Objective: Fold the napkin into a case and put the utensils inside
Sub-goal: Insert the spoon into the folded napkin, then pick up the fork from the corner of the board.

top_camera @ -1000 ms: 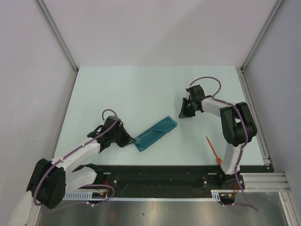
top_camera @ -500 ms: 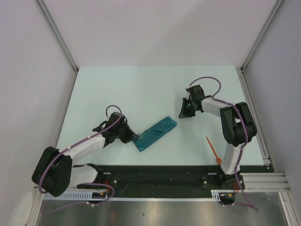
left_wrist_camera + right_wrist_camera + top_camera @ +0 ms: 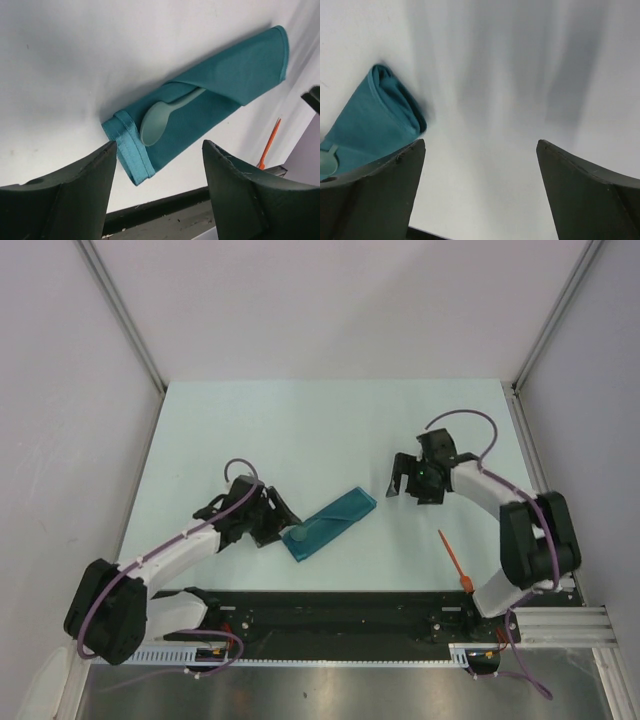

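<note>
On table [image 3: 300, 430]: spoon [image 3: 155, 125] tucked in case [image 3: 235, 80]; L claw [image 3: 159, 147], R claw [image 3: 480, 147] open.

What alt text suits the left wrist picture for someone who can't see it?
A folded teal napkin lies diagonally on a white table, a pale teal spoon tucked into it with its bowl sticking out. Two dark fingers stand open in the foreground, touching nothing; a thin orange utensil lies far right.
</note>
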Controlling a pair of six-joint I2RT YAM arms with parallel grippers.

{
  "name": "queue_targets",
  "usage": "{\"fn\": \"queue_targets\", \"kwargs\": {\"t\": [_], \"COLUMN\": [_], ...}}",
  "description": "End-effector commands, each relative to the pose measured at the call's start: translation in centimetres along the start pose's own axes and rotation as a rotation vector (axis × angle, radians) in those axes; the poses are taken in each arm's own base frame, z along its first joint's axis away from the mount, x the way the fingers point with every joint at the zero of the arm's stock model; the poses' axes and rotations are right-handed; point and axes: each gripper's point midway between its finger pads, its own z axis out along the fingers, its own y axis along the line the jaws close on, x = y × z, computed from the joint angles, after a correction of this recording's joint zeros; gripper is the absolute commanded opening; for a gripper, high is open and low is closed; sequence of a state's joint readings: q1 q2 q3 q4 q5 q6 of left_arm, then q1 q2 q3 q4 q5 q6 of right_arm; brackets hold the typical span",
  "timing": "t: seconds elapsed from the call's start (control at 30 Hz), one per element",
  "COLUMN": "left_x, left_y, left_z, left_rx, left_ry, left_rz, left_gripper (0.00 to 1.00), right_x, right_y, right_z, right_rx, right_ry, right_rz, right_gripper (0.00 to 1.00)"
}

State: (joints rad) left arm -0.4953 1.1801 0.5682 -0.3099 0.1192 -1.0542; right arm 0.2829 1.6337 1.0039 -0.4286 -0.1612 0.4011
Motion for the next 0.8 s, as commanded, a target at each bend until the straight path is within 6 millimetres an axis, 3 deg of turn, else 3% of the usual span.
{"fn": "queue_targets", "kwargs": {"t": [0.0, 0.03, 0.1, 0.23, 0.3, 0.37, 0.43, 0.6, 0.77], "left_x": [-1.6, -1.5, -1.6, -1.3, -1.6, -1.8, -1.7, -1.3, -1.1], "left_y": [-2.1, -2.4, -3.6, -5.7, -6.9, -8.2, -9.2, -11.5, -12.8], "left_z": [-2.9, -3.3, -4.3, -5.8, -6.7, -7.6, -8.3, -9.9, -11.3], "left_rx": [0.056, 0.079, 0.119, 0.192, 0.225, 0.259, 0.307, 0.414, 0.462], "left_ry": [-0.075, -0.072, -0.07, -0.038, -0.049, -0.053, -0.06, -0.05, -0.047], "left_rz": [0.121, 0.17, 0.224, 0.405, 0.482, 0.516, 0.549, 0.588, 0.626], "left_gripper": [0.75, 0.75, 0.76, 0.74, 0.74, 0.75, 0.74, 0.75, 0.75], "right_x": [1.8, 3.1, 2.7, 3.6, 4.3, 5.9, 8.2, 10.8, 13.5], "right_y": [-2.6, -3.6, -3.8, -3.8, -4.8, -7.0, -8.8, -10.9, -12.7], "right_z": [-6.0, -6.4, -9.0, -11.9, -13.2, -14.0, -15.0, -13.7, -12.1], "right_rx": [0.096, 0.133, 0.143, 0.114, 0.16, 0.256, 0.343, 0.395, 0.501], "right_ry": [-0.073, -0.078, -0.198, -0.233, -0.251, -0.246, -0.227, -0.253, -0.259], "right_rz": [0.121, 0.193, 0.31, 0.499, 0.61, 0.793, 0.955, 1.375, 1.555], "right_gripper": [1.0, 1.0, 1.0, 1.0, 0.99, 0.9, 0.69, 0.66, 0.64]}}
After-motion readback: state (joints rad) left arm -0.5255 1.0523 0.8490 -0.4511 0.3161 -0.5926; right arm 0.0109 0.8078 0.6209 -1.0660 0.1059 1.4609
